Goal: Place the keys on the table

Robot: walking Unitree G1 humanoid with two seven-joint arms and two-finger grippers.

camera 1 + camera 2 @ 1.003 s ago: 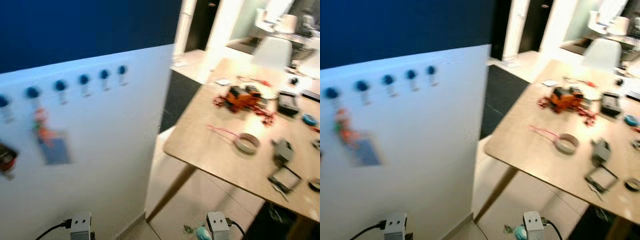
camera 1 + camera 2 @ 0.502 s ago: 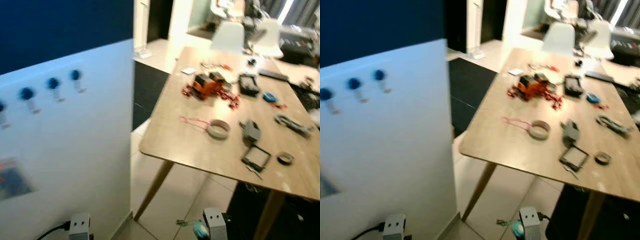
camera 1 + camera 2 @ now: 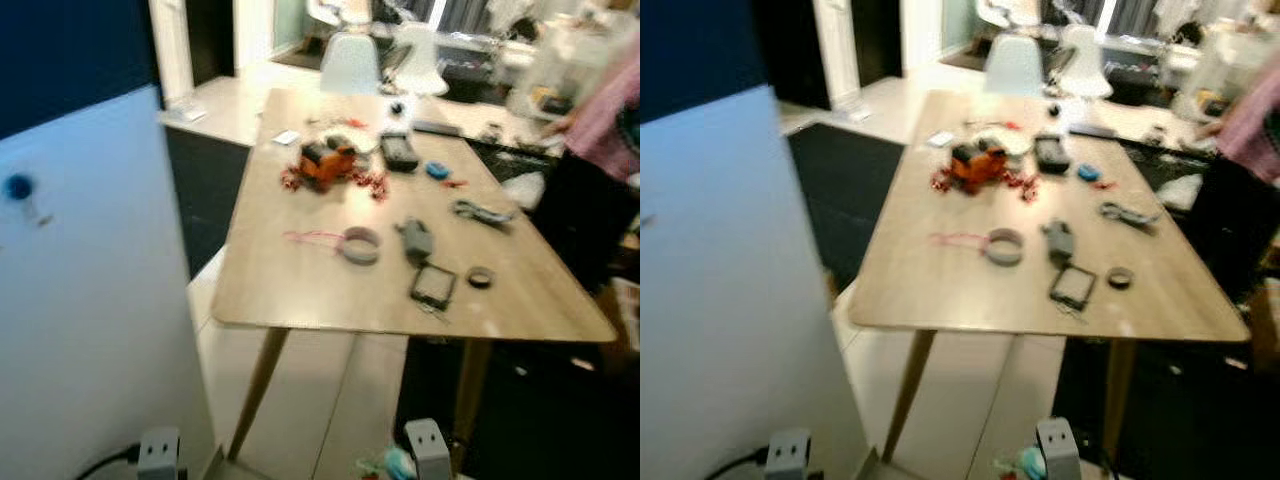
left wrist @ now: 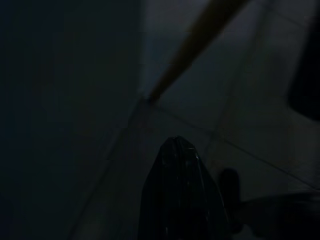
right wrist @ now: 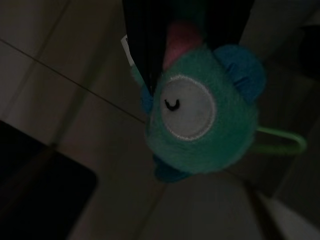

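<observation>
The robot's view has swung from the white wall to the table [image 3: 300,290], now centre frame; its right gripper [image 5: 170,50] pinches the keys [image 5: 200,120], ready for delivery.

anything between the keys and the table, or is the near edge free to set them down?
Nothing visible blocks it. The right gripper holds the keys by their teal plush keychain low over the floor; the table's near-left corner is bare, with the tape roll and black frame farther in.
</observation>
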